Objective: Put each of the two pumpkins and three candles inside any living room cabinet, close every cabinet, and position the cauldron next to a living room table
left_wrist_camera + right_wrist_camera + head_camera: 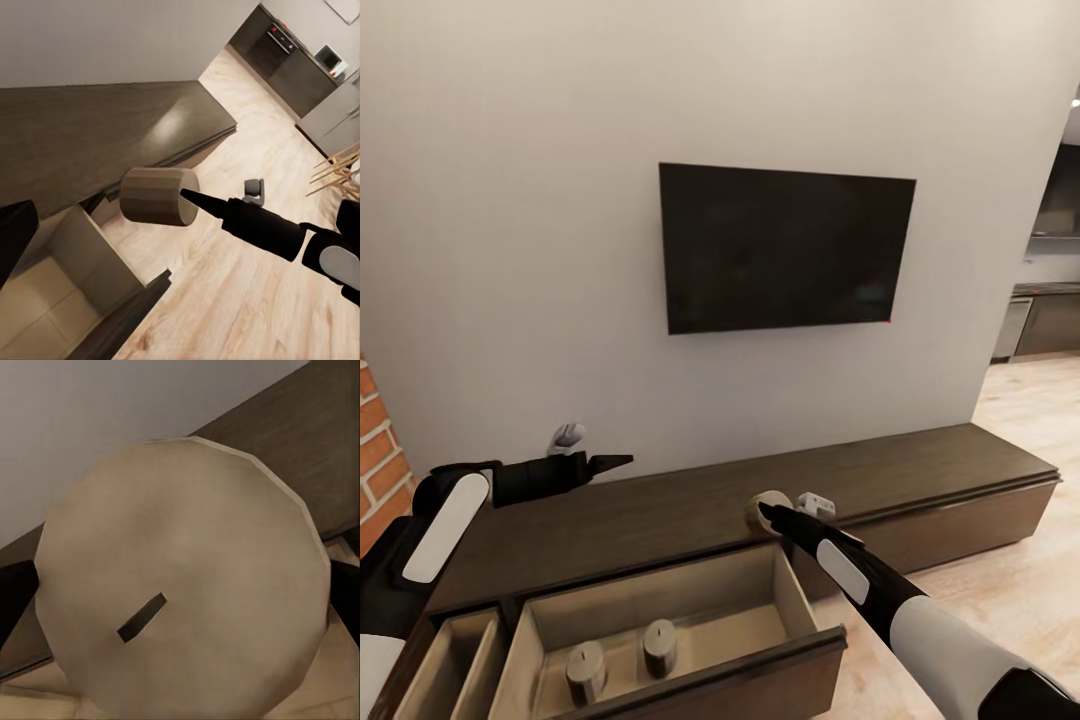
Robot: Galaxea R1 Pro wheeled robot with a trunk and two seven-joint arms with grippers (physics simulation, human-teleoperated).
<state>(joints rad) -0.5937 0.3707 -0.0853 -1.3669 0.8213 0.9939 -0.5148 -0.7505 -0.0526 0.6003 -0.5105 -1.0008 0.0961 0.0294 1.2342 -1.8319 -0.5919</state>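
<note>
The cabinet (pixel 690 505) runs low and dark brown along the wall, with one drawer (pixel 800 600) pulled out in front of me. Two beige candles (pixel 585 668) (pixel 658 645) stand upright inside that drawer. My right gripper (pixel 765 514) is shut on the third candle (pixel 772 497), held on its side just above the drawer's far right corner. That candle's wick end (pixel 187 547) faces the right wrist camera, between dark fingers (pixel 11 592). My left gripper (pixel 610 462) hovers open over the cabinet top, holding nothing. The pumpkins, cauldron and table are out of view.
A second drawer (pixel 450 660) stands open at the far left. A black TV (pixel 785 245) hangs on the white wall above the cabinet. Brick wall (pixel 380 440) borders the left. Wooden floor (pixel 1020 400) leads right toward a kitchen (pixel 1050 300).
</note>
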